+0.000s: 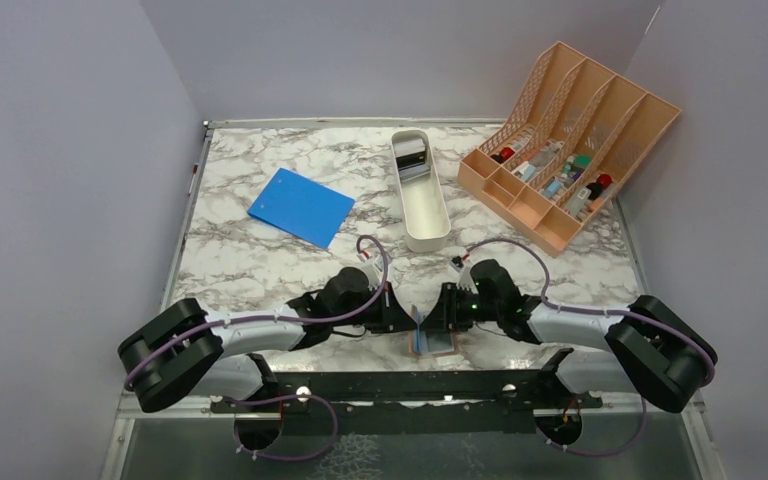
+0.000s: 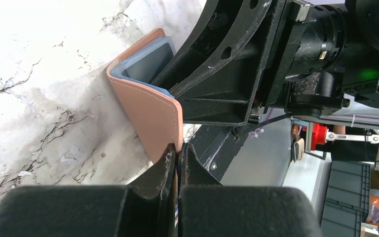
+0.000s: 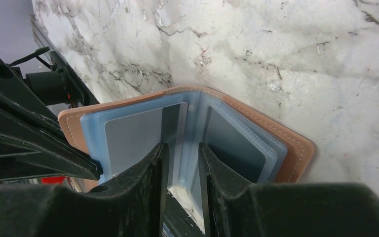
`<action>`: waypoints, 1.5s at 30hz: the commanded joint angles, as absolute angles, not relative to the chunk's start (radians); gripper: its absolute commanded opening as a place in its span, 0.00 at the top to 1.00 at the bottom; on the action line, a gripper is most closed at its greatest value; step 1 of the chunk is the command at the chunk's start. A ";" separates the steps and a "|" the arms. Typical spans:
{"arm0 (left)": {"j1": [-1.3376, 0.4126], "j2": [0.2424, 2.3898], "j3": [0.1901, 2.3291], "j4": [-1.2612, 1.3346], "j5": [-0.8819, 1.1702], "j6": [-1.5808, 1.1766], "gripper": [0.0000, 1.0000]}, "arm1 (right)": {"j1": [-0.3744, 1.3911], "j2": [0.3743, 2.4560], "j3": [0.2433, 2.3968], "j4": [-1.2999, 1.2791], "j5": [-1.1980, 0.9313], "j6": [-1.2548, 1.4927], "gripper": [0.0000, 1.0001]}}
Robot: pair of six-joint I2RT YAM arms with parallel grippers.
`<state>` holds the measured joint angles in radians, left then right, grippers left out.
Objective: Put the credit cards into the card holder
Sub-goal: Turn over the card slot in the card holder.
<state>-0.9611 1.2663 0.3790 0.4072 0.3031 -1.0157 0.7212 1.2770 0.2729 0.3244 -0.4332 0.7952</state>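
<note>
Card holder point(image 1: 433, 343) sits at the near table edge btwn my grippers, open, spine running near-to-far, one flap upright. Left gripper point(image 2: 177, 153) clamps the brown flap. Right gripper point(image 3: 182, 148) straddles an inner sleeve, can't tell if gripping. White tray point(image 1: 426, 238) holds smth shiny.

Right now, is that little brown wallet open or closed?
Partly open: the wallet shows its brown covers apart at an angle, pale blue pockets between, while the left gripper pinches one cover's edge.

Looks like a robot lab test cell tbh: plain grey partition walls point(image 1: 70, 150) boxing in a marble-look tabletop point(image 1: 250, 255), two cabled arms point(image 1: 260, 330) bolted to a metal rail point(image 1: 410, 385).
</note>
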 commanded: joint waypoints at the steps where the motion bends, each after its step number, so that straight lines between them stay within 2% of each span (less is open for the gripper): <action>1: -0.962 1.280 0.396 0.466 0.309 -1.003 1.00 | 0.730 1.269 0.310 0.202 -0.341 0.743 0.65; 15: -0.962 1.359 0.453 0.379 0.285 -0.985 1.00 | 0.730 1.258 0.436 0.003 -0.250 0.666 0.61; 24: -0.962 1.336 0.554 0.114 0.165 -0.912 1.00 | 0.730 1.187 0.550 -0.214 -0.121 0.612 0.57; 31: -0.962 1.328 0.636 -0.053 0.131 -0.878 1.00 | 0.730 1.172 0.595 -0.321 -0.046 0.576 0.58; 41: -0.962 1.277 0.695 -0.234 0.098 -0.869 1.00 | 0.730 1.204 0.546 -0.284 -0.074 0.573 0.61; 45: -0.962 1.262 0.702 -0.191 0.144 -0.859 1.00 | 0.732 1.237 0.504 -0.192 -0.135 0.588 0.63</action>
<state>-0.9588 1.2984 0.6704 -0.1909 0.1265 -0.8848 0.7254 1.2018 0.5491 -0.2714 -0.0875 0.5823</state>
